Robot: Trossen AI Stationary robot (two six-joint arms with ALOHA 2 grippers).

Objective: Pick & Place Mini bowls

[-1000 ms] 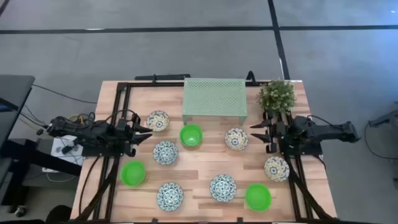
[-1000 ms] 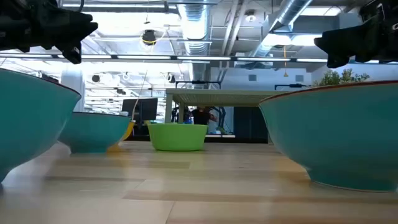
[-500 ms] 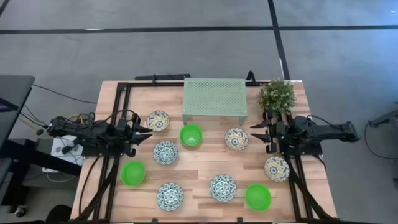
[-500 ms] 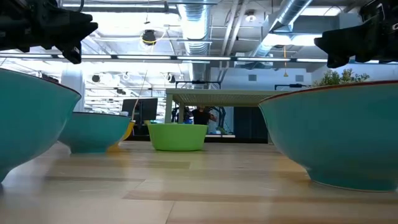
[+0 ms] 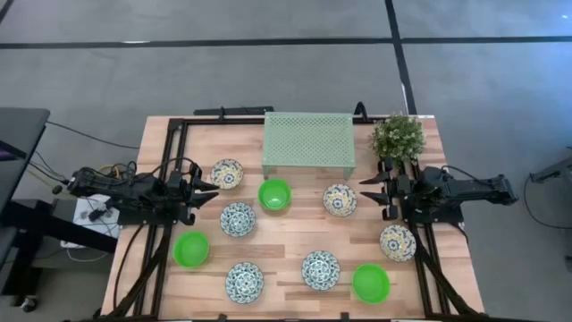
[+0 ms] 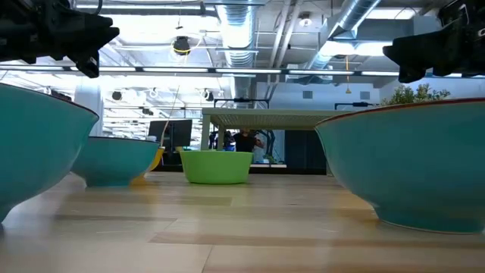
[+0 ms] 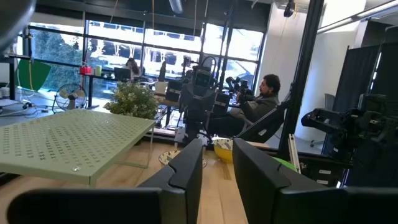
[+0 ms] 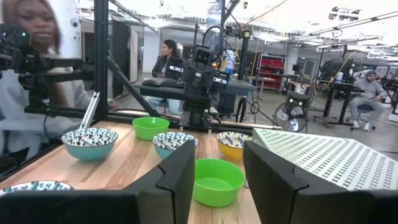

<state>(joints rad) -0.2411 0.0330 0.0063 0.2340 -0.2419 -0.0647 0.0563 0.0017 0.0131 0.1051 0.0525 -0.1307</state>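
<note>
Mini bowls [image 5: 274,194] rigid, smooth, likely breakable; pinch at the rim. Left gripper [image 5: 209,189] and right gripper [image 5: 368,191] both apart, holding nothing

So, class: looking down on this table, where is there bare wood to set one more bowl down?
Bare wood lies between the mesh rack and the table's far left corner, and between the rack and the potted plant. The nine mini bowls crowd the middle and near half, leaving narrow gaps.
</note>
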